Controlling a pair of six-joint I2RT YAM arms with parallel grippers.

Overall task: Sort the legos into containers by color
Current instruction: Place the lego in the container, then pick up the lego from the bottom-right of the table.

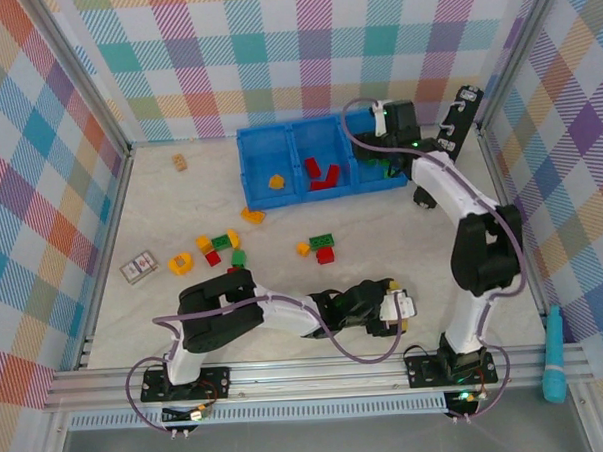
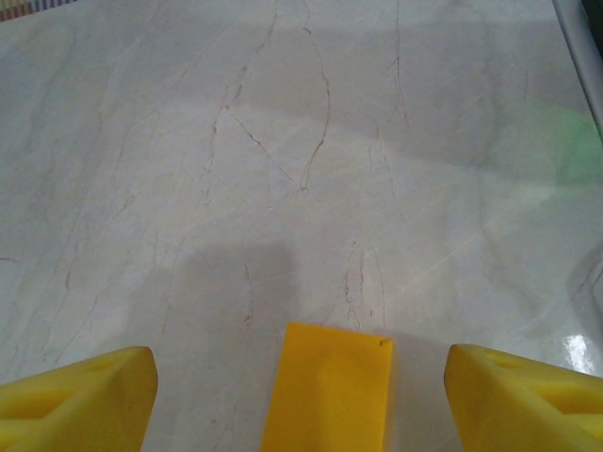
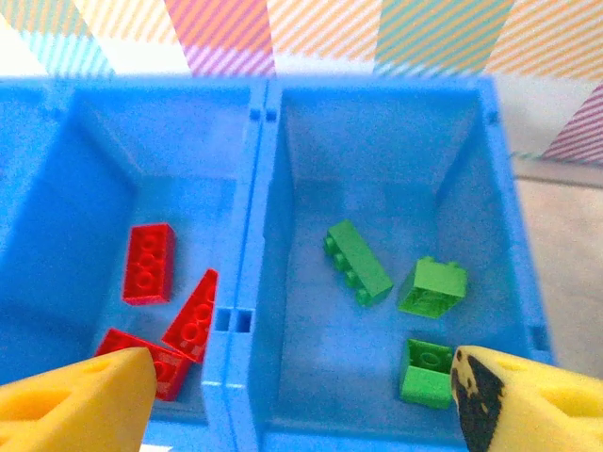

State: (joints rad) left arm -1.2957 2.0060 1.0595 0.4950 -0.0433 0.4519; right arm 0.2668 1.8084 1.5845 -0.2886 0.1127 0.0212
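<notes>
Right tool (image 3: 301, 369) open, yellow fingers (image 3: 85, 395) spread wide, nothing between them. It hangs over the right-end compartment of the blue plastic rectangular three-compartment bin (image 1: 245, 166), pointing down into it. Right arm (image 1: 486, 248): black upright from the near-right base, elbow bent, white forearm reaching far to the bin.

Left tool (image 2: 298, 353) also open, its yellow fingers (image 2: 80, 400) far apart, low over the pale marble-look bench (image 2: 283, 141). Yellow smooth slab (image 2: 330, 386) sits between those fingers at the bottom edge, touching neither; cannot tell if it is a brick or a tool part. Left arm (image 1: 220, 315) is folded low along the near edge, forearm running rightward, tool end close to the right arm's post, well apart from the bin.

Small studded plastic bricks:
- **Right-end compartment:** three green bricks (image 3: 358, 262) on the floor, apart from one another, one partly behind the right finger.
- **Middle compartment:** red bricks (image 3: 148, 264), three visible from the wrist, two close together.
- **Left-end compartment:** one yellow-orange brick (image 1: 276, 181).
- **On the bench in front of the bin:** loose bricks (image 1: 220, 245) in a mixed red, green and yellow cluster front-left. Another yellow one (image 1: 253, 216) lies just beside the bin's front-left corner. A green-red-yellow trio (image 1: 322, 247) lies in front of the middle compartment.

Small tan block (image 1: 180, 161) lies left of the bin, apart.
</notes>
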